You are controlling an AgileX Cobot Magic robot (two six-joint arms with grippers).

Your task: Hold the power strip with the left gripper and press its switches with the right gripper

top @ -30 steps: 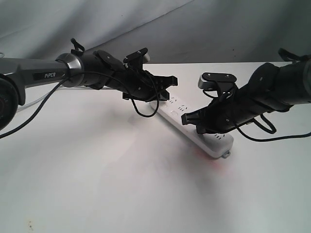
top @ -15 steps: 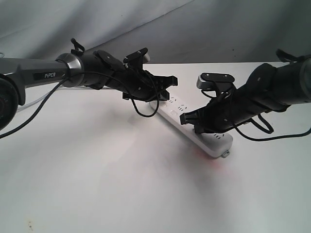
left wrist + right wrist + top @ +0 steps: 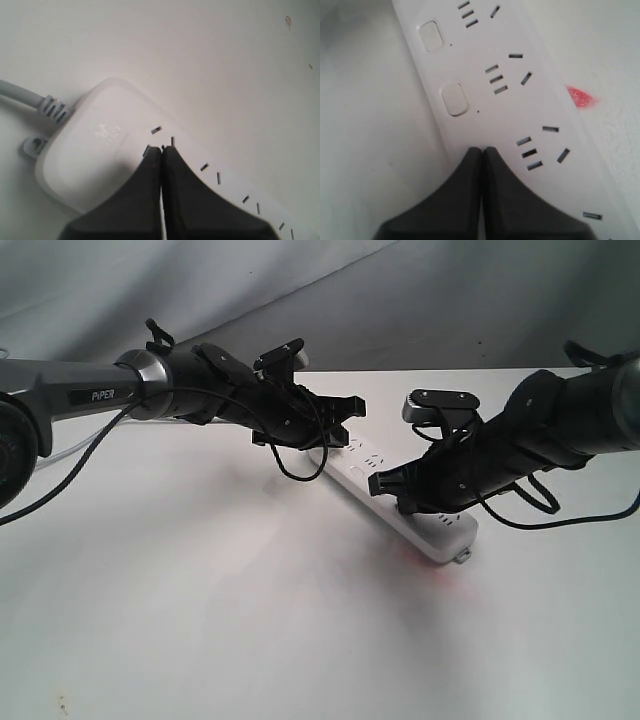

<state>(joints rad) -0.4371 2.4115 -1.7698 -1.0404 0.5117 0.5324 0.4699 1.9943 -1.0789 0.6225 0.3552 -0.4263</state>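
Your left end effector (image 3: 161, 149) is closed, its tips together over the cable end of the power strip (image 3: 90, 155). The strip lies on the desk (image 3: 200, 620) beneath both arms. Your right end effector (image 3: 481, 148) is also closed, its tips near the switches (image 3: 455, 99) on the strip's edge.

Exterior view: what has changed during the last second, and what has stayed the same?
The right gripper, closed, has moved down a little toward the power strip. Nothing was taken hold of or let go. The left gripper, also closed, keeps its tip on the strip near the cable end, and the strip has hardly shifted, if at all.
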